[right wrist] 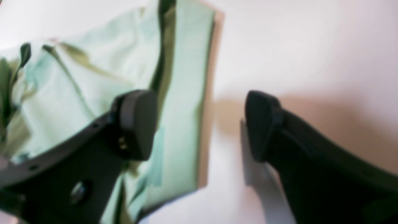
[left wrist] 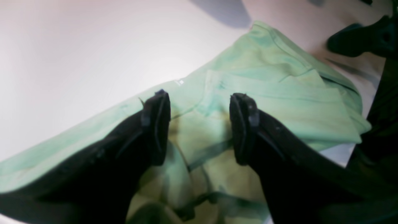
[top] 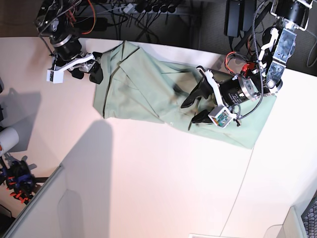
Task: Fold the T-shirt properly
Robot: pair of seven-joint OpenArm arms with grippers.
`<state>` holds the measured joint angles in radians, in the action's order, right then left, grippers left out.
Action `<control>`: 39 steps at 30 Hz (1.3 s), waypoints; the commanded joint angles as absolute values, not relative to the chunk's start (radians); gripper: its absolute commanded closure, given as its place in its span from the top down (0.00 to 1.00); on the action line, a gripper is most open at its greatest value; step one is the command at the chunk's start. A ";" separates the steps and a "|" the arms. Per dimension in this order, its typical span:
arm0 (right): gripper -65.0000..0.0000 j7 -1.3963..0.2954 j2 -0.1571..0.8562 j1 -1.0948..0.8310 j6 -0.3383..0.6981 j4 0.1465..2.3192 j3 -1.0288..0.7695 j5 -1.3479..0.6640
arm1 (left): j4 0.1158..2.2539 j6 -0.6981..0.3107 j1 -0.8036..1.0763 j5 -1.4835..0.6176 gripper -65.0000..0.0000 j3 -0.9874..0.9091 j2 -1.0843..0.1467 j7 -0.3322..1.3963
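Observation:
The pale mint-green T-shirt (top: 143, 89) lies spread in a long, partly folded band across the back of the white table (top: 148, 173). My left gripper (top: 189, 111) hovers over the shirt's middle, open, with nothing between its fingers. In the left wrist view the shirt (left wrist: 279, 93) shows folds and a seam below the open left gripper (left wrist: 200, 124). My right gripper (top: 96, 67) stands open at the shirt's far left edge. In the right wrist view the right gripper (right wrist: 199, 124) straddles the edge of the shirt (right wrist: 93, 77), one finger over cloth, the other over bare table.
Cables and a power strip (top: 148, 10) run along the back beyond the table. A white roll (top: 7, 139) and an orange-black clamp (top: 17, 181) sit off the left side. A pale panel (top: 44, 208) slants at the bottom left corner.

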<state>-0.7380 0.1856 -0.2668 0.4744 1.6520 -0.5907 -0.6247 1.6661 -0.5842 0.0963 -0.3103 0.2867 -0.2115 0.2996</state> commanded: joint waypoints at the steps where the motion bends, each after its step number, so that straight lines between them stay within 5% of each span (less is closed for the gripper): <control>1: 0.68 -0.715 0.199 -0.247 0.476 1.641 -0.596 -0.636 | 1.686 -0.596 0.083 -0.326 0.52 0.282 -0.219 0.291; 22: 0.67 -0.782 0.189 -0.175 0.477 1.531 -0.309 -0.658 | 1.743 -0.595 0.089 -0.360 0.52 0.157 -0.319 0.346; 24: 0.54 -0.776 0.184 -0.175 0.477 1.531 -0.309 -0.658 | 1.743 -0.595 0.089 -0.393 0.52 0.114 -0.325 0.351; 28: 0.00 -0.731 0.182 -0.175 0.477 1.531 -0.310 -0.605 | 1.743 -0.595 0.089 -0.456 0.52 0.043 -0.342 0.371; 39: 0.00 -0.663 0.240 -0.175 0.476 1.531 -0.522 -0.529 | 1.743 -0.596 0.104 -0.561 0.52 -0.105 -0.409 0.423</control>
<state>-0.6762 0.2234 -0.1776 0.4862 1.5188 -0.5167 -0.5259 1.7252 -0.5884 0.1146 -0.5400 -0.1005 -0.3996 0.4423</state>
